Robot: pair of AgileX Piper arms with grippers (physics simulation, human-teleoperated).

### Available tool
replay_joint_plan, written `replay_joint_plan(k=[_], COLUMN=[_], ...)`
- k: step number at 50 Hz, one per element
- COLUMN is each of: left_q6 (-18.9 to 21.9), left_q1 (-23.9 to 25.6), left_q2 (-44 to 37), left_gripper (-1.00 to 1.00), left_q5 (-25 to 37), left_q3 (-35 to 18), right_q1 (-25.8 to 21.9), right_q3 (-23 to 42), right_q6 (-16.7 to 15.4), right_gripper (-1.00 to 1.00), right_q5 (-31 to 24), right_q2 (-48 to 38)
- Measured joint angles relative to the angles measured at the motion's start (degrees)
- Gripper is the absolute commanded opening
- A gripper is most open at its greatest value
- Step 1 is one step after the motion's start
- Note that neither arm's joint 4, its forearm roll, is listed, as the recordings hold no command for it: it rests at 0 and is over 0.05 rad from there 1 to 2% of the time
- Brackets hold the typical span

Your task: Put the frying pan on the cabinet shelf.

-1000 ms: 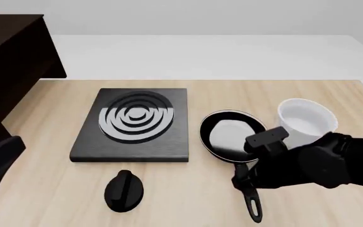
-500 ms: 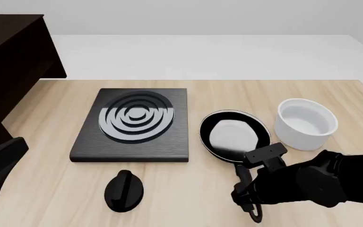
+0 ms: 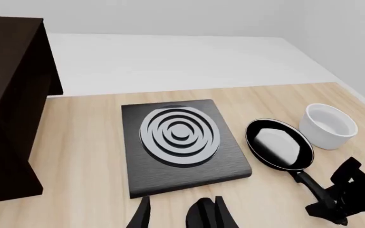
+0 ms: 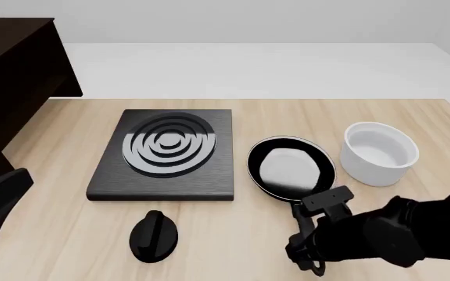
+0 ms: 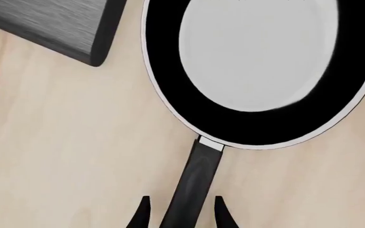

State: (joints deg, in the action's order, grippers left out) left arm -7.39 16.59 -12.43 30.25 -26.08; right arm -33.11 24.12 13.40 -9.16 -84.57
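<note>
- Right gripper [image 5: 177,211]: fingers spread, one on each side of the handle [image 5: 195,183], not pressed onto it; nothing pinched.
- Left gripper [image 3: 181,216]: idle at the near table edge, fingers apart, holding nothing.
- Frying pan [image 4: 290,167]: flat on the table [image 4: 53,234], between the stove plate [image 4: 166,153] and the white bowl [image 4: 379,152], apart from both.
- Handling, judged: rigid, smooth, glossy and likely slippery; weight sits in the bowl end, so it should tip forward in a handle grip. Best hold: handle close to the rim.
- Orientation: long axis runs from pan bowl toward the robot, handle nearest, open side up.
- Cabinet [image 4: 14,76]: far left, well apart.
</note>
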Motion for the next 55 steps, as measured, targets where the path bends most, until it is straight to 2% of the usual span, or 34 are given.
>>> replay_joint_plan(k=[28,29,43,47,55], left_q6=[0.3,0.3,0.4,0.4,0.5], left_q1=[0.0,0.0,0.1,0.2,0.2], left_q2=[-0.3,-0.3,-0.6,-0.6,-0.6], left_gripper=[1.0,1.0,1.0,1.0,1.0], left_q5=[-0.1,-0.1,-0.1,0.0,-0.1], left_q3=[-0.1,-0.1,-0.2,-0.3,-0.2], right_q1=[-1.2,-1.3,0.4,2.6,8.0], right_q3=[-2.0,-2.0,-2.4,-2.0,-0.4], right_q6=[4.4,4.4,2.7,1.0,-4.6], right_gripper=[1.0,-1.0,-1.0,-1.0,-1.0], right_q5=[2.7,2.7,2.0,0.9,-1.0], right_q2=[0.6,0.6,1.7,2.2,3.9])
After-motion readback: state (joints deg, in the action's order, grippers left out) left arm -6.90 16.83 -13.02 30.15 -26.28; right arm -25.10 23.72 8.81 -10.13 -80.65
